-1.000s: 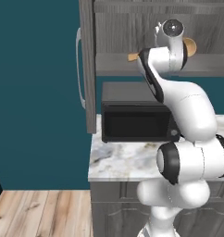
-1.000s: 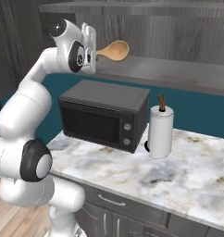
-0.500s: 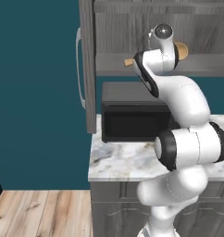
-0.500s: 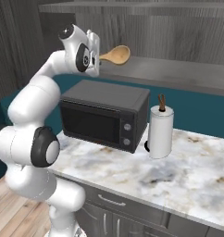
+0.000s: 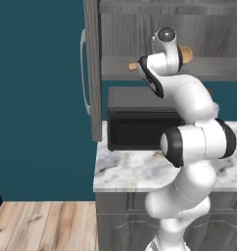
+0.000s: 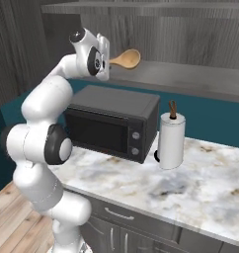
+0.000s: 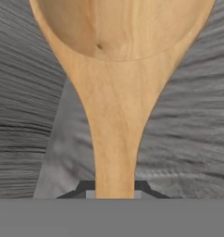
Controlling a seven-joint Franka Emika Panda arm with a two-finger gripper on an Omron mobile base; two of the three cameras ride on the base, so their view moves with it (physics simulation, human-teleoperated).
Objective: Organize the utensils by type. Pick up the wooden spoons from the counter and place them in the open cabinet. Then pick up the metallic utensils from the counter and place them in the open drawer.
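Observation:
The long tan wooden spoon [image 6: 127, 59] is held level in front of the open cabinet, just above its grey inner shelf [image 6: 190, 78]. My gripper [image 6: 109, 62] is shut on the spoon's handle, with the round bowl pointing into the cabinet. In the hand view the spoon [image 7: 116, 92] rises from between the two dark fingertips [image 7: 88, 189] of the gripper [image 7: 115, 193], with grey wood grain behind it. From the left, the bowl [image 5: 186, 54] and the handle end [image 5: 133, 65] stick out on either side of the raised hand. The metallic utensils and the open drawer are out of view.
A black microwave [image 6: 111, 121] stands on the marble counter [image 6: 195, 188] under the cabinet shelf. A white paper towel roll [image 6: 171, 141] stands to its right. The cabinet's open door [image 5: 93, 68] with a long silver handle [image 5: 83, 71] hangs at the left.
The arm has stretched further toward the cabinet, carrying the wooden spoon a little to the right and closer to the shelf. The grip has not changed.

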